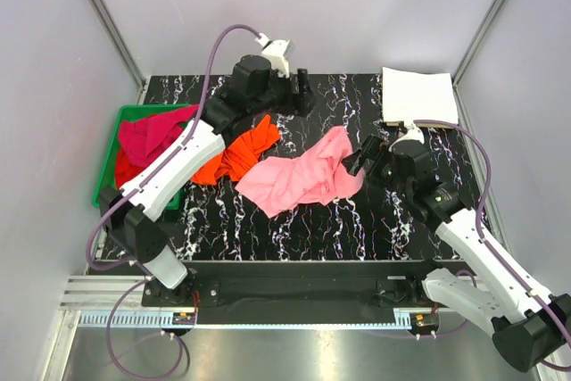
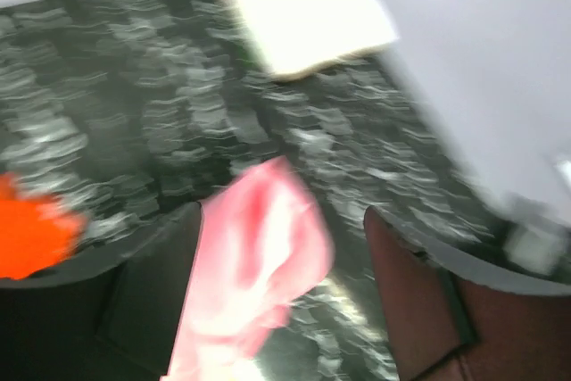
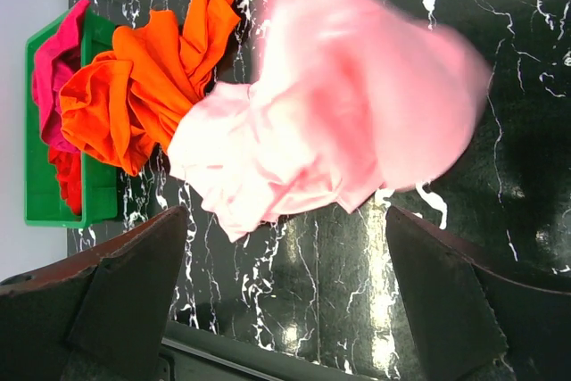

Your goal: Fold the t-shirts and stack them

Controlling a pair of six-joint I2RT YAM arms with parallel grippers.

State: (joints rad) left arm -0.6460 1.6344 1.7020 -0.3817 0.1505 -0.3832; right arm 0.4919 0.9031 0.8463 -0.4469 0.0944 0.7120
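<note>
A crumpled light pink t-shirt (image 1: 303, 178) lies mid-table. A bright orange t-shirt (image 1: 241, 153) is bunched to its left. A dark magenta-red t-shirt (image 1: 147, 136) spills out of the green tray (image 1: 109, 167). A folded white t-shirt (image 1: 417, 95) lies at the back right. My left gripper (image 1: 303, 88) is open and empty, held up near the back edge. Its blurred view shows the pink shirt (image 2: 259, 265) below its open fingers. My right gripper (image 1: 359, 162) is open and empty at the pink shirt's right edge. Its view shows the pink shirt (image 3: 339, 122), the orange shirt (image 3: 134, 86) and the magenta shirt (image 3: 53, 69).
The black marbled table (image 1: 375, 220) is enclosed by white walls with metal posts at the back corners. The green tray (image 3: 45, 194) stands at the left edge. The white shirt (image 2: 303, 6) shows far off in the left wrist view.
</note>
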